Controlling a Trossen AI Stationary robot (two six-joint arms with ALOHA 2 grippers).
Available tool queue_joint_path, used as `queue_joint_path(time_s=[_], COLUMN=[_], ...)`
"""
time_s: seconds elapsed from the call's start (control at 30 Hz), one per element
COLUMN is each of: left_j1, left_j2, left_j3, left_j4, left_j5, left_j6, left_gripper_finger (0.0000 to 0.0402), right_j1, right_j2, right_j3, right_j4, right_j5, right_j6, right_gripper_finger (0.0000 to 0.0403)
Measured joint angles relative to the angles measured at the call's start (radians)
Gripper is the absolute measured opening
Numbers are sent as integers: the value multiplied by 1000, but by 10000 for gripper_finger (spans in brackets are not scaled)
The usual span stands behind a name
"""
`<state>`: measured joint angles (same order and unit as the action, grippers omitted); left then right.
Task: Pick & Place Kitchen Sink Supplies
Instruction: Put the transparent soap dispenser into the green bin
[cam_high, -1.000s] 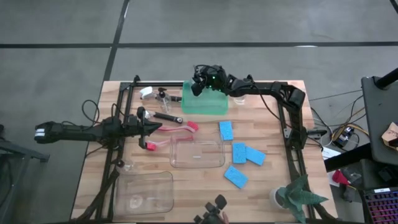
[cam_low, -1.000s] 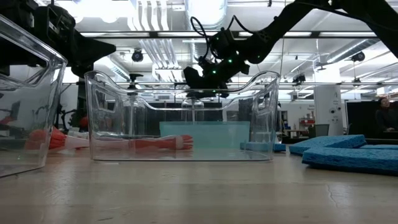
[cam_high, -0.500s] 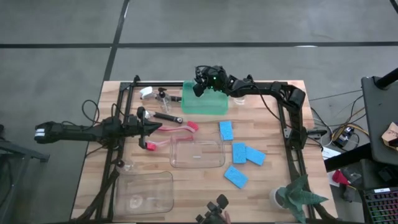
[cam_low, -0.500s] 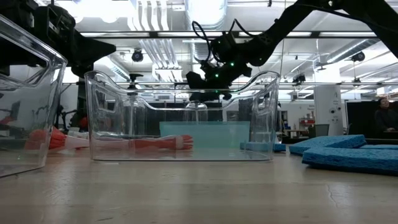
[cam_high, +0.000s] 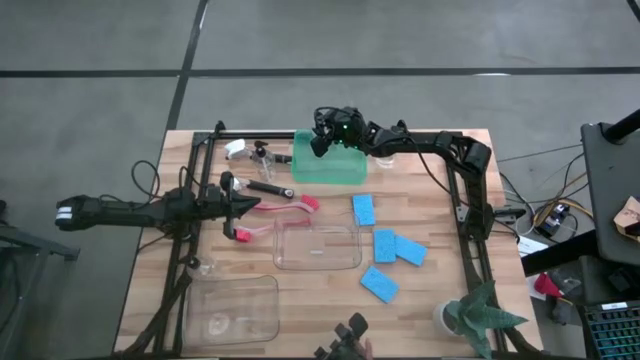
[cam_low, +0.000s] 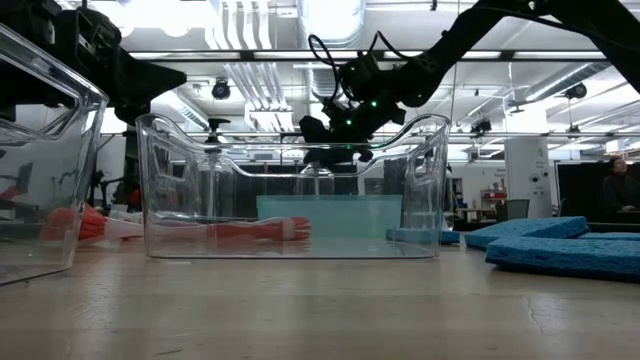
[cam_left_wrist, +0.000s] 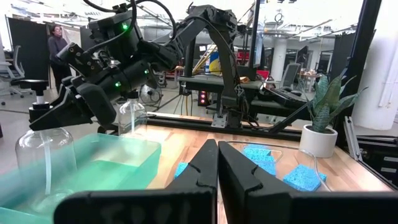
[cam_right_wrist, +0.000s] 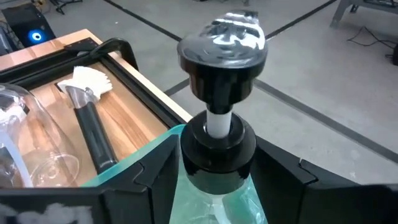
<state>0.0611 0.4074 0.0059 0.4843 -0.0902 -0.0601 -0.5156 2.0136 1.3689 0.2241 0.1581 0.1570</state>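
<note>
High view: right end effector (cam_high: 322, 140) over far corner of green tray (cam_high: 330, 168); left end effector (cam_high: 243, 207) idle, shut, empty, well apart.

Low view: pump bottle (cam_low: 316, 180) directly below right end effector, upright.

Right wrist view: bottle neck between fingers (cam_right_wrist: 283, 171), axis vertical; whether fingers grip or release, cannot tell.

Beside the translucent green tray (cam_high: 328, 166), bright-blue sponges (cam_high: 398, 249), a red brush (cam_high: 285, 207) and a black-topped clear pump bottle (cam_right_wrist: 219, 155) are seen.
</note>
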Motion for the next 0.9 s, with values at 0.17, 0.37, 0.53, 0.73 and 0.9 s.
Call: queue_joint_path(time_s=[0.17,0.37,0.53,0.73,0.9], left_j1=[0,0,0,0,0], left_j2=[0,0,0,0,0], left_j3=[0,0,0,0,0], left_j4=[0,0,0,0,0], left_j5=[0,0,0,0,0], left_j6=[0,0,0,0,0], left_gripper_finger=[7,7,7,7,7], right_j1=[0,0,0,2,4], right_j2=[0,-3,-14,-47,-75], right_j3=[0,0,0,-1,0], right_j4=[-18,-65,-97,-117,-184], right_j5=[-2,-4,-9,-11,-11], right_j6=[0,-8,-15,-37,-45], right_gripper_finger=[205,239,267,295,310])
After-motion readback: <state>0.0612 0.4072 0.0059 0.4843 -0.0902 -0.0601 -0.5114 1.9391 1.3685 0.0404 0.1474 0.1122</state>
